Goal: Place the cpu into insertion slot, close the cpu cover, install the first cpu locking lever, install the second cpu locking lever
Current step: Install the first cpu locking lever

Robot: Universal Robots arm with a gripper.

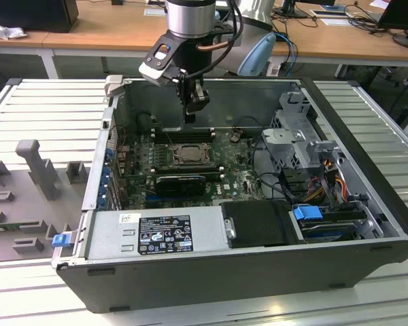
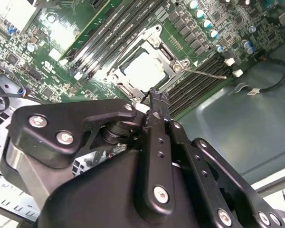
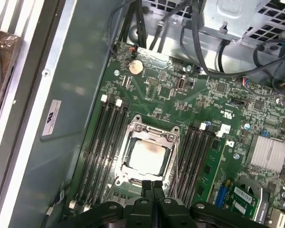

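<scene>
The cpu (image 3: 147, 154) (image 2: 143, 70) lies flat in the insertion slot (image 1: 188, 155), its silvery top showing. The cpu cover (image 3: 167, 137) (image 2: 167, 56) is folded down around it as a metal frame. A thin wire locking lever (image 2: 208, 73) sticks out sideways from one corner of the socket. My gripper (image 1: 190, 117) hangs inside the open computer case, a little above the far edge of the socket. Its black fingertips (image 3: 152, 186) (image 2: 154, 95) are pressed together, shut on nothing.
Long black memory slots (image 3: 107, 142) flank the socket on both sides. A black card (image 1: 180, 182) lies in front of it. Cables and a drive cage (image 1: 296, 146) fill the exterior view's right. The power supply (image 1: 160, 234) sits at the front.
</scene>
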